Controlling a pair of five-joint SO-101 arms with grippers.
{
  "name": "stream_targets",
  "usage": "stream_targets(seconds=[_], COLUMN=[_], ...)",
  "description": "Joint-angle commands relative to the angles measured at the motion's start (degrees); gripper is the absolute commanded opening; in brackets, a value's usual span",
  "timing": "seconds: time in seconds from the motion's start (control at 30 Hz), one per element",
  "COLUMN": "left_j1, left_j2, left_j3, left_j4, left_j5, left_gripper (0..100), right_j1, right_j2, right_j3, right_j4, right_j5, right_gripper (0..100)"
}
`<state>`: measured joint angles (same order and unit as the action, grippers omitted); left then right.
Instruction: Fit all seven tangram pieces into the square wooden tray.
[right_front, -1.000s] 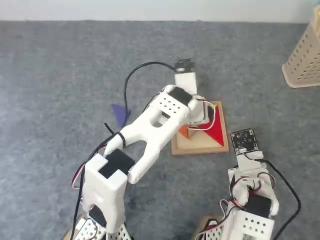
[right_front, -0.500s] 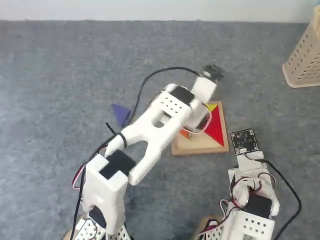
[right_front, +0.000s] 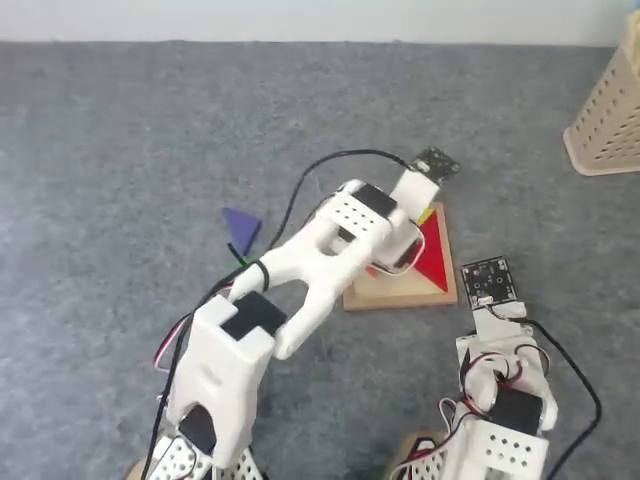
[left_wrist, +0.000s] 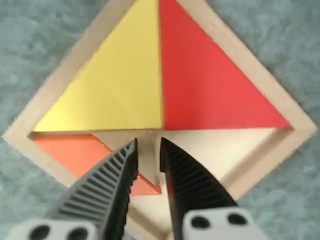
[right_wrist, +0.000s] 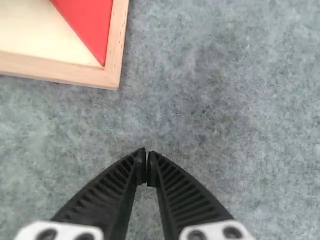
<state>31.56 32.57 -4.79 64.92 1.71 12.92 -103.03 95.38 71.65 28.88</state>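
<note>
Left arm between placements: my left claw (left_wrist: 149, 150), narrowly spread and empty, is hovering over the tray (left_wrist: 225, 150); my right claw (right_wrist: 146, 162) is resting pressed together. Next, likely: fetching the purple piece (right_front: 240, 228) off the counter (right_front: 120, 150).

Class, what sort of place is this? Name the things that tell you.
Probably a robotics test bench: a grey felt-covered table, a left arm and right arm side by side, and a wooden tray with a red tangram triangle.
</note>
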Motion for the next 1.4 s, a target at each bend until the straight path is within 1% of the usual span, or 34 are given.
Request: stream_targets(seconds=[0.0,0.17,0.3,0.37,0.47,0.6,0.67,0.83,0.9,1.0,1.1,1.17,1.27,1.37], left_j1=[-2.9,-2.8,-3.3,-3.4,-3.4,-4.1,-5.1,-7.4,-6.9,-3.4,-0.2,0.5,0.1,-2.2], left_j2=[0.4,0.4,-2.2,-5.8,-13.5,-24.1,-27.9,-31.6,-31.8,-31.3,-29.6,-26.7,-19.8,-14.4], left_j3=[-0.5,-2.9,-10.7,-12.8,-12.4,-6.5,-1.5,13.6,18.9,23.3,24.2,22.9,18.8,15.2], left_j4=[-0.6,0.1,7.9,11.4,14.6,15.1,13.7,5.7,2.3,-2.6,-7.5,-9.3,-9.7,-9.7], left_j5=[-0.3,-0.4,-1.2,-1.3,-1.5,-1.6,-1.6,-1.5,-2.5,-4.0,-4.0,-3.9,-2.6,-2.0], left_gripper=[7,7,8,8,9,15,16,17,17,17,17,17,14,11], right_j1=[0.7,0.7,0.7,0.7,0.7,0.7,0.7,0.7,0.7,0.7,0.7,0.7,0.7,0.7], right_j2=[-0.8,-0.8,-0.8,-0.8,-0.8,-0.8,-0.8,-0.8,-0.8,-0.8,-0.8,-0.8,-0.8,-0.8], right_j3=[1.1,1.1,1.1,1.1,1.1,1.1,1.1,1.1,1.1,1.1,1.1,1.1,1.1,1.1], right_j4=[0.6,0.6,0.6,0.6,0.6,0.6,0.6,0.6,0.6,0.6,0.6,0.6,0.6,0.6], right_j5=[0.5,0.5,0.5,0.5,0.5,0.5,0.5,0.5,0.5,0.5,0.5,0.5,0.5,0.5], right_gripper=[0.8,0.8,0.8,0.8,0.8,0.8,0.8,0.8,0.8,0.8,0.8,0.8,0.8,0.8])
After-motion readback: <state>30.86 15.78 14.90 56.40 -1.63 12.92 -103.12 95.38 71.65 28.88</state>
